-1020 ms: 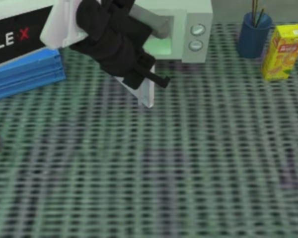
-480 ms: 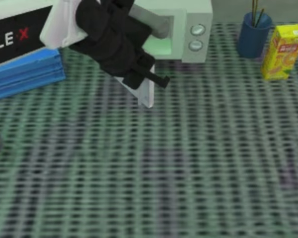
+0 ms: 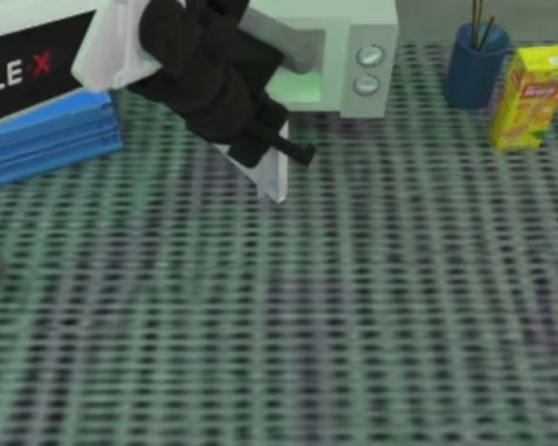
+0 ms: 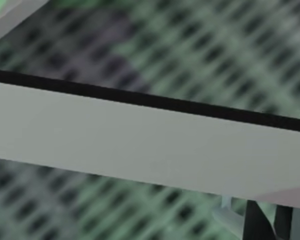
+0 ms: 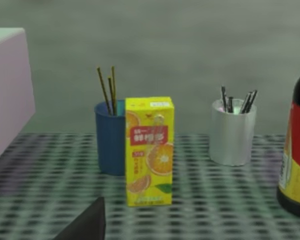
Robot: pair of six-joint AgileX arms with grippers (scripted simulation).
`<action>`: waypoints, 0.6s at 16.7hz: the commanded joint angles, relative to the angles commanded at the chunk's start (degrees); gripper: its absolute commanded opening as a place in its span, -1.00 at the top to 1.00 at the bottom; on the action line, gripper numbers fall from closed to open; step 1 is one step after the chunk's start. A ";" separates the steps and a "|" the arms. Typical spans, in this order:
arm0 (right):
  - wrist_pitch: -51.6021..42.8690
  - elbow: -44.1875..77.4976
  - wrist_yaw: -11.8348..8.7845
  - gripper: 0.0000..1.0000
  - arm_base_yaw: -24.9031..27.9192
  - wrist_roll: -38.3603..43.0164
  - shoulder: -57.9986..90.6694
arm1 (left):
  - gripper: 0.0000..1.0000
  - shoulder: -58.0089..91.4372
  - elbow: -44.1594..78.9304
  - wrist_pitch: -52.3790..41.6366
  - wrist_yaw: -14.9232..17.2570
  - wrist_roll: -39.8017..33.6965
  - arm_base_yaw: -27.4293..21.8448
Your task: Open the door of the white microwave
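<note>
The white microwave (image 3: 367,28) stands at the table's back middle, with its two grey knobs (image 3: 370,57) on the right front panel and its pale interior (image 3: 302,85) exposed. The door (image 3: 278,178) is swung out towards the table's front, seen edge-on. My left gripper (image 3: 285,146) reaches down over the door's free edge and is shut on it. In the left wrist view the door (image 4: 140,140) fills the picture as a broad pale band, with dark fingertips (image 4: 257,225) just below it. My right gripper (image 5: 87,225) is parked off the top view, facing the juice carton.
A blue tray (image 3: 46,139) lies left of the microwave. At the back right stand a blue cup with sticks (image 3: 476,60) and a yellow juice carton (image 3: 530,98). The right wrist view also shows a white cup (image 5: 233,132) and a dark bottle (image 5: 295,150).
The left arm has crept slightly to the left. The door stays swung open at almost the same angle.
</note>
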 joint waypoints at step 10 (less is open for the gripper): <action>0.00 0.00 0.00 -1.00 0.00 0.00 0.00 | 1.00 -3.01 -3.40 -0.55 4.54 8.88 3.37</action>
